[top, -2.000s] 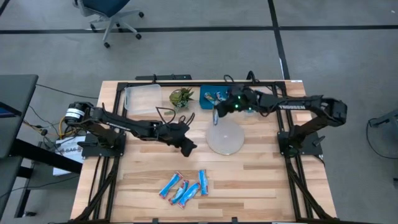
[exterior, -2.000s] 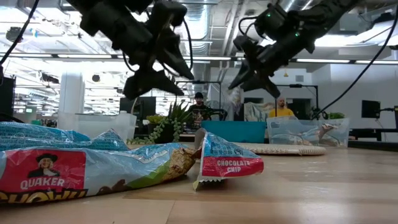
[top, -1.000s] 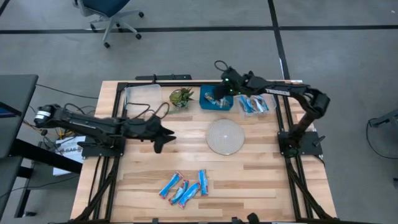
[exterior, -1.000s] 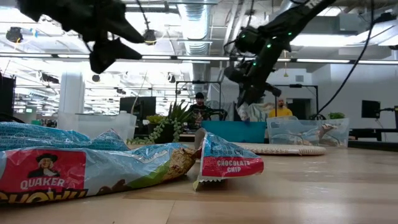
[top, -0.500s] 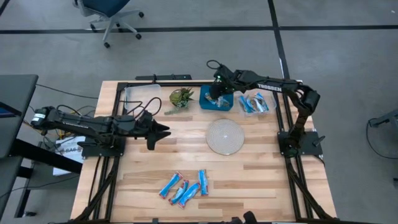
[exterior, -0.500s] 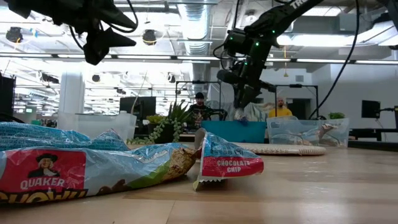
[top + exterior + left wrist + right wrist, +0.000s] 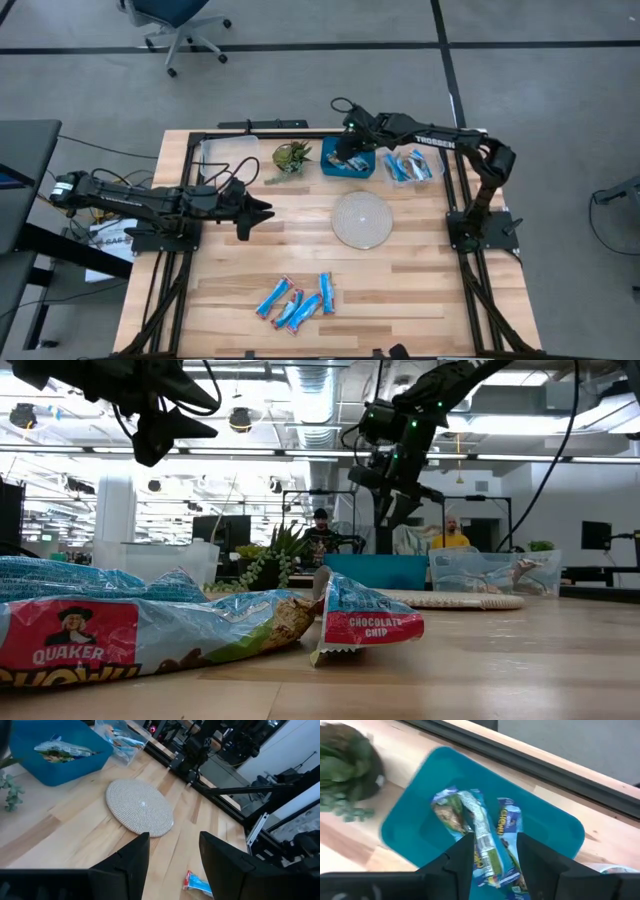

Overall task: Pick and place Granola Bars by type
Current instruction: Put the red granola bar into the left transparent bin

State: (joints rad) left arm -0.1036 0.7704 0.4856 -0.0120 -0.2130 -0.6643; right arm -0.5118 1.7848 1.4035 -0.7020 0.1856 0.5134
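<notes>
Granola Bars [image 7: 296, 303] lie in a loose cluster on the table [image 7: 420, 285], on the near side of the round woven mat [image 7: 362, 220] and well apart from it; you can count four or so, side by side, their long axes mostly slanting diagonally and one nearer to straight along the table's depth; more bars lie in the blue bin [image 7: 335, 168] just beyond the mat, and others in the clear tub [image 7: 432, 176] beside that bin.

Your left claw [image 7: 243, 217] hangs out to the mat's left, with the cluster diagonally forward of it toward the near edge; judging by the layout, this arm is the nearer to the loose bars, and you would have to turn the wrist to close across a bar's short width; its fingers [image 7: 131, 861] stand apart with nothing between them.

Your right claw [image 7: 494, 845] hovers directly over the blue bin, beyond the mat; its fingers stand apart and empty, and the bars [image 7: 480, 837] in the bin lie straight below the gap, roughly in line with the fingers.
</notes>
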